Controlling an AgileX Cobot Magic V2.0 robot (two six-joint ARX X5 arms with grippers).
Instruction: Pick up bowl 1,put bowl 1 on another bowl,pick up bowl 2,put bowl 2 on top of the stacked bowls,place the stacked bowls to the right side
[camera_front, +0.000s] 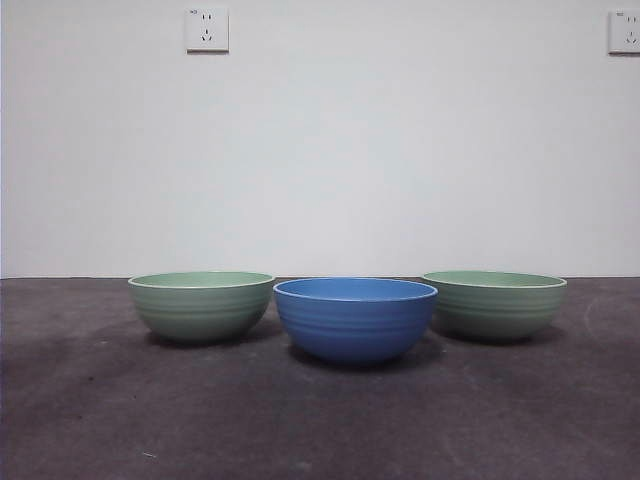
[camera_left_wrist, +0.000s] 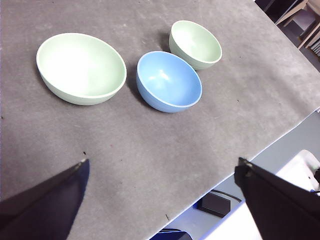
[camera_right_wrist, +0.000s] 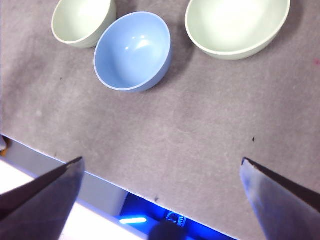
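Note:
Three bowls stand apart in a row on the dark grey table. The blue ribbed bowl (camera_front: 355, 318) is in the middle, slightly nearer the front. A pale green bowl (camera_front: 200, 305) stands to its left and a second green bowl (camera_front: 493, 303) to its right. All are upright and empty. In the left wrist view the left green bowl (camera_left_wrist: 81, 67) is nearest, then the blue bowl (camera_left_wrist: 169, 81). My left gripper (camera_left_wrist: 162, 162) hangs open high above the table's front part, holding nothing. My right gripper (camera_right_wrist: 161, 160) is likewise open and high, with the right green bowl (camera_right_wrist: 237, 25) and the blue bowl (camera_right_wrist: 133, 51) ahead of it.
The table's front edge (camera_left_wrist: 260, 150) runs close under both grippers. A white wall with two sockets (camera_front: 207, 30) stands behind the bowls. Bare table mat (camera_front: 320, 420) lies in front of the bowls and to both sides.

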